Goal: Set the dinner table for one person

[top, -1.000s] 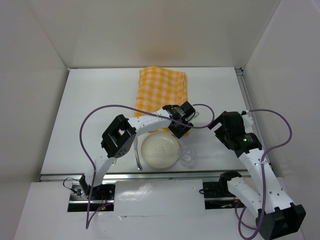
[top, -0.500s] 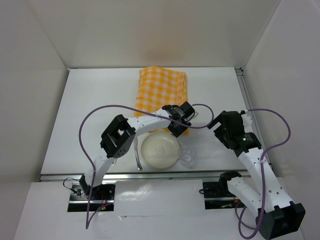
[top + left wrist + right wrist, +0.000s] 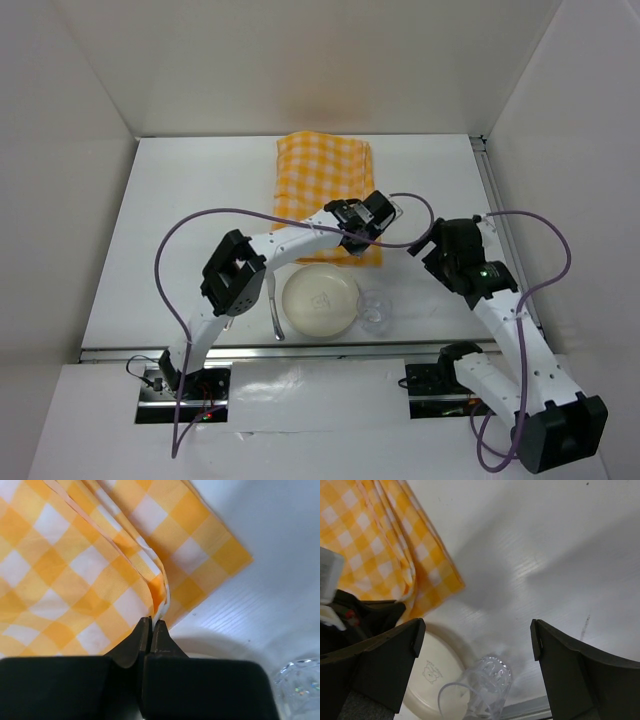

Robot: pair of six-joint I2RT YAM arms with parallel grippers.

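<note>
**Left Gripper Closed on a Fold of Cloth**

Since a second ago the left gripper (image 3: 151, 622) has been moved a little toward the far side of the dinner table (image 3: 180, 200). It has gone from beside the far rim of the plate (image 3: 319, 301) onto the cloth (image 3: 75, 570). Its jaws, spread before, have been brought together and are now pinched on a raised fold of the cloth close to its near right corner. The right gripper (image 3: 475, 630) is held with its jaws spread wide and nothing between them, above bare surface just right of that corner.

The dinner table is seen as the wide white surface beneath both grippers, reaching out on every side of them. The yellow-and-white checked cloth is laid on its far middle part. The cream plate is set near the front edge, just nearer than the cloth and the left gripper. A clear glass (image 3: 375, 311) is placed just beside the plate's right rim. A slim utensil (image 3: 274, 318) is laid along the plate's left side, partly hidden from above.
</note>
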